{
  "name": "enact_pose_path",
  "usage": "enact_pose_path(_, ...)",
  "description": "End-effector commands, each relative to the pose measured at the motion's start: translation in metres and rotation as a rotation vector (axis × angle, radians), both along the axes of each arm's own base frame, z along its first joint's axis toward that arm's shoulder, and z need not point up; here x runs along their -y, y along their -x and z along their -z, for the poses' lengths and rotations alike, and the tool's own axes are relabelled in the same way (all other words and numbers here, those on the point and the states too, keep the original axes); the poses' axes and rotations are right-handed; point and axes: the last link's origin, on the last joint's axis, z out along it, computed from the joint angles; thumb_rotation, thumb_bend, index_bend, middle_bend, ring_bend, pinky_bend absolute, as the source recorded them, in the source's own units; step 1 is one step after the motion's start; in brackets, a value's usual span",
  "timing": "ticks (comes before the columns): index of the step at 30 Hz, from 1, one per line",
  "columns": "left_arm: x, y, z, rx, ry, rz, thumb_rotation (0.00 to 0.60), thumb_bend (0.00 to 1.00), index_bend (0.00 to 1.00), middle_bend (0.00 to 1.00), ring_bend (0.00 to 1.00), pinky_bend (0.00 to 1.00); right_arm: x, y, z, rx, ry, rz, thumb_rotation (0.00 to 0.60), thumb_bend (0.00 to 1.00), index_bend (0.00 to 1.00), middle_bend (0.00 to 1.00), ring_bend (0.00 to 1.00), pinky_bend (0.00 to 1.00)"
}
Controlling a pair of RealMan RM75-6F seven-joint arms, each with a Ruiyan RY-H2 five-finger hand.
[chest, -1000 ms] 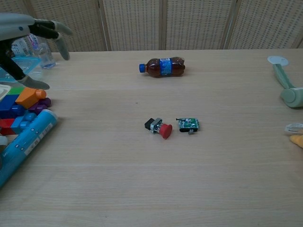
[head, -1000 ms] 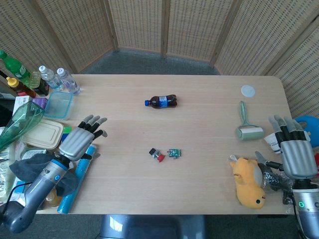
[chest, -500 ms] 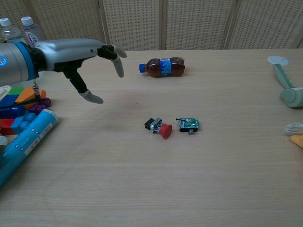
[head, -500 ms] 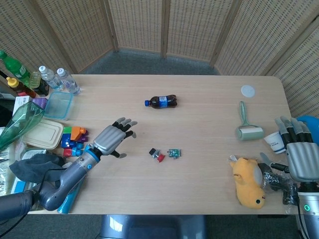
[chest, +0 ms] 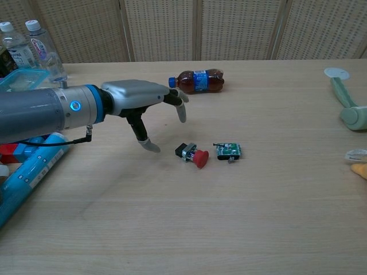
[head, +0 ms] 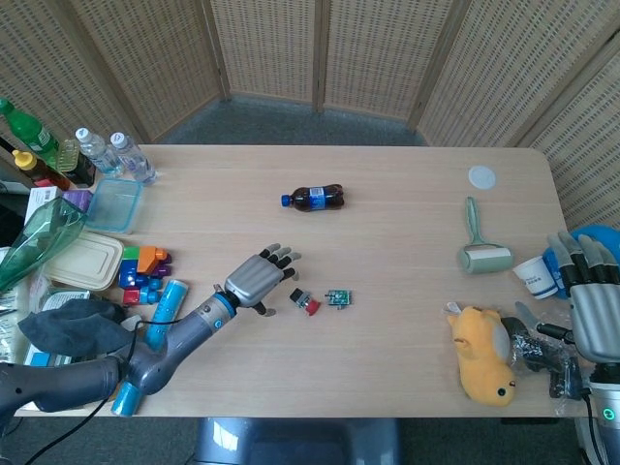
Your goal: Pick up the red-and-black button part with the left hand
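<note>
The red-and-black button part (head: 304, 301) (chest: 192, 154) lies on the table near the middle, red cap toward the front. My left hand (head: 258, 278) (chest: 144, 101) hovers just left of it and slightly above the table, palm down, fingers spread, holding nothing. Its thumb tip hangs a short way left of the part without touching it. My right hand (head: 591, 311) stays at the table's right edge, fingers straight and apart, holding nothing; the chest view does not show it.
A small green circuit board (head: 338, 296) (chest: 229, 150) lies right beside the button part. A cola bottle (head: 315, 198) (chest: 197, 81) lies further back. Toy blocks (head: 142, 273), a blue tube (chest: 27, 171) and water bottles (chest: 38, 48) crowd the left. A lint roller (head: 479, 245) and yellow plush (head: 485, 353) sit right.
My left arm has swept rightward across the table from the left clutter to just beside the button part. My right hand has drifted slightly toward the lower right.
</note>
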Motion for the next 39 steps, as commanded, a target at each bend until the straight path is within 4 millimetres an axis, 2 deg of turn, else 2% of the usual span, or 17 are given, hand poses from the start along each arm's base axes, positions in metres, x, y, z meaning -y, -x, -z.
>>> enact_pose_path(1, -0.002, -0.007, 0.018, -0.014, 0.023, 0.002, 0.600, 0.00, 0.27, 0.00, 0.00, 0.00, -0.001, 0.001, -0.001, 0.002, 0.003, 0.001, 0.367, 0.26, 0.00, 0.00, 0.00, 0.00)
enact_pose_path(11, -0.005, -0.014, 0.048, -0.048, 0.047, 0.010, 0.600, 0.00, 0.27, 0.00, 0.00, 0.00, -0.006, 0.006, -0.007, 0.008, 0.019, 0.016, 0.363, 0.26, 0.00, 0.00, 0.00, 0.00)
enact_pose_path(15, -0.005, -0.014, 0.054, -0.054, 0.051, 0.013, 0.600, 0.00, 0.28, 0.00, 0.00, 0.00, -0.008, 0.009, -0.009, 0.013, 0.025, 0.023, 0.366, 0.26, 0.00, 0.00, 0.00, 0.00)
enact_pose_path(21, -0.003, -0.014, 0.060, -0.051, 0.048, 0.020, 0.600, 0.00, 0.36, 0.00, 0.00, 0.00, -0.010, 0.010, -0.010, 0.021, 0.026, 0.024, 0.366, 0.25, 0.00, 0.00, 0.00, 0.00)
enact_pose_path(26, -0.004, -0.013, 0.062, -0.053, 0.041, 0.020, 0.600, 0.00, 0.38, 0.00, 0.00, 0.00, -0.011, 0.011, -0.011, 0.025, 0.028, 0.026, 0.365, 0.25, 0.00, 0.00, 0.00, 0.00)
enact_pose_path(29, -0.005, -0.011, 0.063, -0.061, 0.037, 0.023, 0.600, 0.02, 0.40, 0.00, 0.00, 0.00, -0.012, 0.011, -0.012, 0.035, 0.028, 0.027, 0.365, 0.25, 0.00, 0.00, 0.00, 0.00)
enact_pose_path(35, -0.005, -0.009, 0.066, -0.067, 0.035, 0.019, 0.600, 0.14, 0.45, 0.00, 0.00, 0.00, -0.014, 0.011, -0.013, 0.041, 0.029, 0.027, 0.366, 0.25, 0.00, 0.00, 0.00, 0.00)
enact_pose_path(39, -0.004, -0.009, 0.066, -0.056, 0.025, 0.024, 0.600, 0.21, 0.53, 0.00, 0.00, 0.00, -0.014, 0.011, -0.013, 0.042, 0.029, 0.025, 0.364, 0.24, 0.00, 0.00, 0.00, 0.00)
